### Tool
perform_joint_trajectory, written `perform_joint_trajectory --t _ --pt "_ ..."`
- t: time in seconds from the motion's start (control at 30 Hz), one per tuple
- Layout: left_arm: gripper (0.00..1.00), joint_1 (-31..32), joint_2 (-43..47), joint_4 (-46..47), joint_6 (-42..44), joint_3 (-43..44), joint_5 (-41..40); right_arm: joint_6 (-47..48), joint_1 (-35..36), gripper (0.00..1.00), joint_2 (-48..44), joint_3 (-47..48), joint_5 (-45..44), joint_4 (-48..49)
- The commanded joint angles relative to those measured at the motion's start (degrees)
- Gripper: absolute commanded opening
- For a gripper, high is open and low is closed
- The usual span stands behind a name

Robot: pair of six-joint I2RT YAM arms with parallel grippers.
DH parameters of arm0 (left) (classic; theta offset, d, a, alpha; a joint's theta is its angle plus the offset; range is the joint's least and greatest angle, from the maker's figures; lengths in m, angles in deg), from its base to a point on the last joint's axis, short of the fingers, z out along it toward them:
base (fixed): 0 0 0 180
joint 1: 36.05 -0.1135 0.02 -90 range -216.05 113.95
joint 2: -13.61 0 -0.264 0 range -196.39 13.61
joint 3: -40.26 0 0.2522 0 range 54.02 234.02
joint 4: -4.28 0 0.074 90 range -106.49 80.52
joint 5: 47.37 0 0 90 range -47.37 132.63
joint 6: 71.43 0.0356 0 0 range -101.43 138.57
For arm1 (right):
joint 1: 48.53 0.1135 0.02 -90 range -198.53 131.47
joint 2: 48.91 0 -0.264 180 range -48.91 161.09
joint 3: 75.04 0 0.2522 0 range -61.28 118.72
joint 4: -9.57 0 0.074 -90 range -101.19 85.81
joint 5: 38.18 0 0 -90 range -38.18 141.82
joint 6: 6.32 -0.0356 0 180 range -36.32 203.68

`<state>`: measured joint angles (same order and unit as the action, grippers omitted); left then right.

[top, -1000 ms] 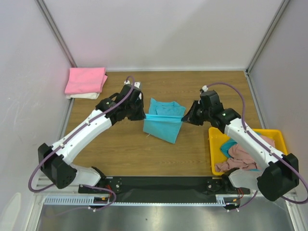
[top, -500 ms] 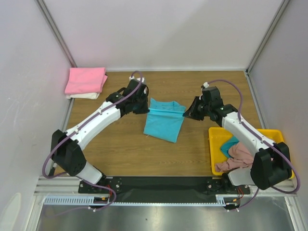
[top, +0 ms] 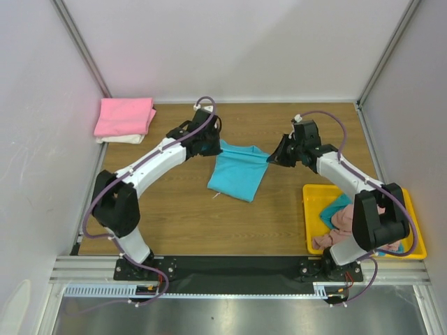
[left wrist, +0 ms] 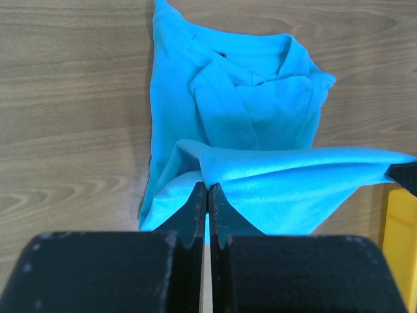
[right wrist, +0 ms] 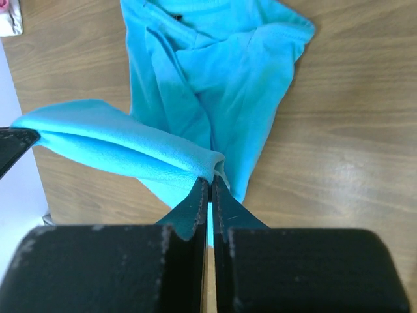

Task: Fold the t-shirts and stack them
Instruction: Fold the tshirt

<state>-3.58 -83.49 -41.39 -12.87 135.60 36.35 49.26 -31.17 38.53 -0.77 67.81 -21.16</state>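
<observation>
Two arms are both hanging onto the same turquoise t-shirt (top: 237, 178), which is sitting near the middle of the wooden table (top: 174, 209). The left gripper (top: 213, 143) is pinching one end of a doubled-over edge, with its jaws squeezed flat on the cloth and basically no gap showing. The right gripper (top: 274, 158) is doing exactly the same at the other end. That edge is getting stretched between them and is riding above the rest of the shirt, which is lying on the wood with the collar facing up.

Each wrist view is showing the same thing up close. The left gripper (left wrist: 207, 195) and the right gripper (right wrist: 210, 186) are each clamping a fold of turquoise t-shirt (left wrist: 241, 117) (right wrist: 215, 72) right at the fingertips.

Over in the far left corner, a folded bright pink t-shirt (top: 124, 116) is resting on top of a cream white t-shirt (top: 119, 139). On the right, near the right arm's base, a yellow tray (top: 309, 223) is holding a crumpled dusty pink t-shirt (top: 343, 225) and a teal t-shirt (top: 331, 211), bunched up together and touching.
</observation>
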Motion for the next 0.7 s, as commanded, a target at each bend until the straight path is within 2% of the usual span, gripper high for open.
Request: perform_joint_trajectory --t 0.0,0.3,0.57,0.67 --pt "0.0 -3.11 -1.59 3.94 1.99 3.05 -4.97 3.12 -2.42 0.0 1.33 2.94 -2.45 2.03" --pt "0.0 -4.7 -13.36 5.8 2.88 11.49 -7.06 5.49 -4.8 0.0 11.24 5.49 -0.78 5.9" --pt "0.0 -7.42 -19.79 10.63 -0.72 12.46 -5.41 7.96 -5.94 0.0 21.8 12.69 2.64 9.24" --pt "0.05 -7.86 -21.99 13.35 -0.64 13.6 -4.79 7.87 -6.29 0.0 24.18 14.81 2.29 9.76"
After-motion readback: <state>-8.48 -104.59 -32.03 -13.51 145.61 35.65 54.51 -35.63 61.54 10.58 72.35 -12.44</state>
